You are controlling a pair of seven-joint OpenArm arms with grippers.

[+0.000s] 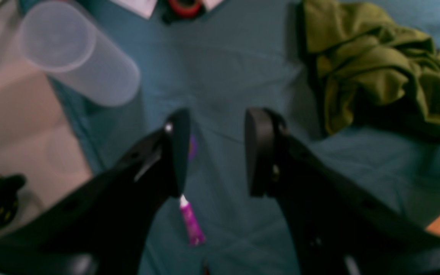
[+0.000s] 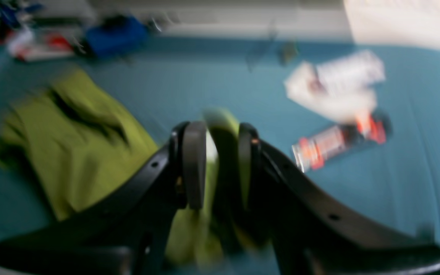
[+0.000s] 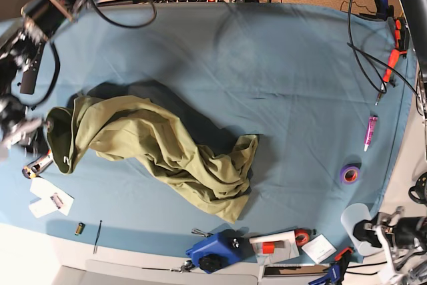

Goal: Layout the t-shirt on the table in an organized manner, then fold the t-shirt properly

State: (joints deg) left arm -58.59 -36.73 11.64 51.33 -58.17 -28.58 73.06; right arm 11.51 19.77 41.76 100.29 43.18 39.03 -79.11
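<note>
Lying crumpled mid-counter (image 3: 280,65), t-shirt (image 3: 160,148) runs diagonally, one end between half-spread jaws of right tool (image 2: 222,164); grip uncertain. Left tool (image 1: 216,152) spread, empty, well apart. Right arm nearer.

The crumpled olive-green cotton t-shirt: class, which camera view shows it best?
The base view: the crumpled olive-green cotton t-shirt appears whole and sharp on the light blue table. Both wrist views show only parts of it.

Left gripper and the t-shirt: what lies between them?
In the left wrist view, only bare table separates the left gripper from the crumpled t-shirt.
</note>
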